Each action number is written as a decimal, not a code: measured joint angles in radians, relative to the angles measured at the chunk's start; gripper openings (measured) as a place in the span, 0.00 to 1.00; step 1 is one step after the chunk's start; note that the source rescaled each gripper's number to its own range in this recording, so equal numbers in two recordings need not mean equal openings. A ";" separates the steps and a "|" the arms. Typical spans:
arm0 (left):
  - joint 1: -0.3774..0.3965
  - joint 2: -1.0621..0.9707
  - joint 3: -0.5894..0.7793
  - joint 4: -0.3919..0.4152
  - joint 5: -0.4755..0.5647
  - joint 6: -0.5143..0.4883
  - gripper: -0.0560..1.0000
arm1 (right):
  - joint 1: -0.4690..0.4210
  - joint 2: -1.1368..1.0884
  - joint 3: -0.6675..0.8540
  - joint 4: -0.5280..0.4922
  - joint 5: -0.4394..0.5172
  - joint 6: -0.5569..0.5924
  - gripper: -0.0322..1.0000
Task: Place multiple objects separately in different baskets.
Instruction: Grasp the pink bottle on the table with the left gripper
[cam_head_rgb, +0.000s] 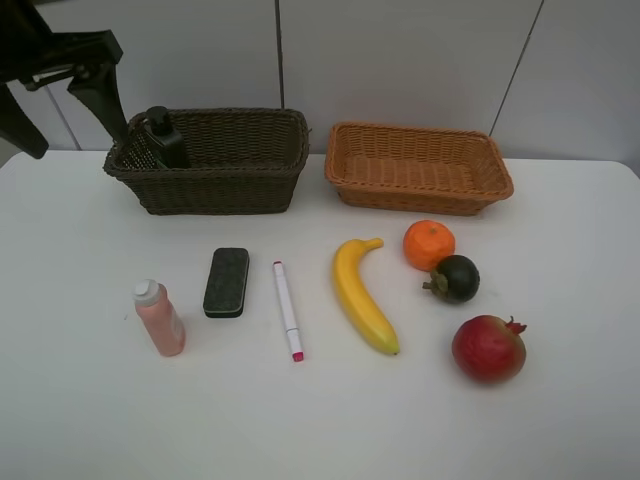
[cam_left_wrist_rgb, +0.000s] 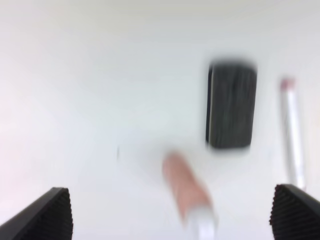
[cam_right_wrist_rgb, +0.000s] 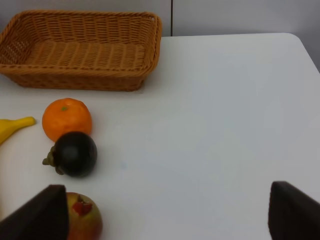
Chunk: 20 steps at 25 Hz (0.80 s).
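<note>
Item 1: left gripper (cam_left_wrist_rgb: 172, 212), raised by the left end of the dark brown basket (cam_head_rgb: 215, 185); jaws wide apart, holding nothing; its blurred wrist view looked down on the goods in front of that basket, probably to choose one.

Item 2: black bottle (cam_head_rgb: 165, 138), inside the dark brown basket at its left end; leaning, propped by the woven wall; judged already sorted.

Item 3: small pink bottle (cam_head_rgb: 160, 318), standing on the white table (cam_head_rgb: 80, 420) well in front of the dark brown basket, cap on top; likely the nearest pick.

Item 4: black eraser block (cam_head_rgb: 227, 282), flat, in front of the same basket's middle.

Item 5: white-pink marker (cam_head_rgb: 287, 310), lying in front of that basket's right end.

Items 3 to 5 were non-food goods, plausibly bound for the dark brown basket.

Item 6: yellow banana (cam_head_rgb: 360, 295), forward and right of the dark brown basket.

Item 7: light orange-brown basket (cam_head_rgb: 420, 195), just right of the dark brown basket, apart from it; empty, apparently reserved for fruit.

Items 8 to 10: orange (cam_head_rgb: 429, 244), dark purple mangosteen (cam_head_rgb: 455, 279), red pomegranate (cam_head_rgb: 488, 348), clustered farther right of the dark brown basket, unsorted.

Item 11: right gripper (cam_right_wrist_rgb: 167, 212), seen only in its wrist view, far right of the dark brown basket; jaws apart, empty, seemingly waiting.
</note>
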 joint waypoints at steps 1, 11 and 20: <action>-0.005 -0.058 0.071 -0.001 0.000 0.000 0.97 | 0.000 0.000 0.000 0.000 0.000 0.000 0.80; -0.008 -0.306 0.428 -0.068 0.002 -0.034 0.97 | 0.000 0.000 0.000 0.000 0.000 0.000 0.80; -0.191 -0.201 0.434 -0.083 -0.059 -0.107 0.97 | 0.000 0.000 0.000 0.000 0.000 0.000 0.80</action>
